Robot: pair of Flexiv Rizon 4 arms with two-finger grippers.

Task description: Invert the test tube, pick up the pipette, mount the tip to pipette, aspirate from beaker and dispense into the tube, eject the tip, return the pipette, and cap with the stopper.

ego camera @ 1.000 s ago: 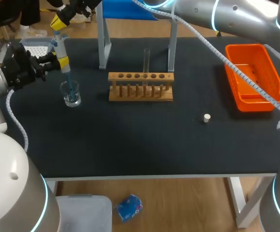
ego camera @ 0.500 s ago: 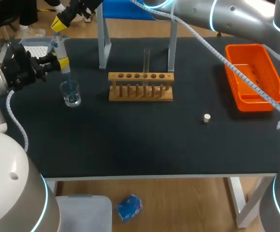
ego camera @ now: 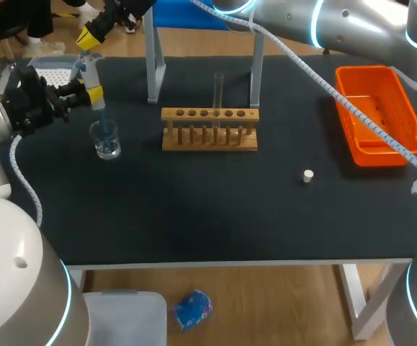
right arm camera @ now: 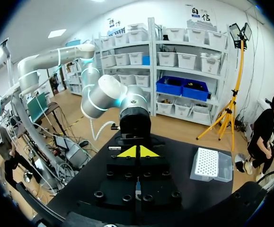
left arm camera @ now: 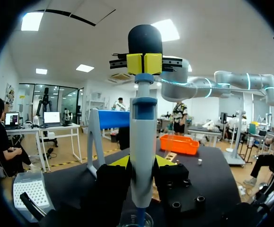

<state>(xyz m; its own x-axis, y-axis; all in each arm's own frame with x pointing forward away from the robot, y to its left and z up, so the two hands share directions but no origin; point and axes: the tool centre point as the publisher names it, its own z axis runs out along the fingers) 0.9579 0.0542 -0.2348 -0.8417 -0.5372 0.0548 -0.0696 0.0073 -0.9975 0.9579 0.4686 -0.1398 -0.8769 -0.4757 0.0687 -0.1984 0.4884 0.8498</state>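
over the last second almost nothing moved. left gripper stays clamped on the pipette, upright near the table's left edge, blue tip dipped in the beaker. right gripper, fingers pressed together, stays at the plunger head; only its arm drifted slightly. judgement: aspiration under way, plunger stroke not clearly finished. test tube upright in the rack toward the far edge, stopper loose further right. transfer, ejection and capping remain.
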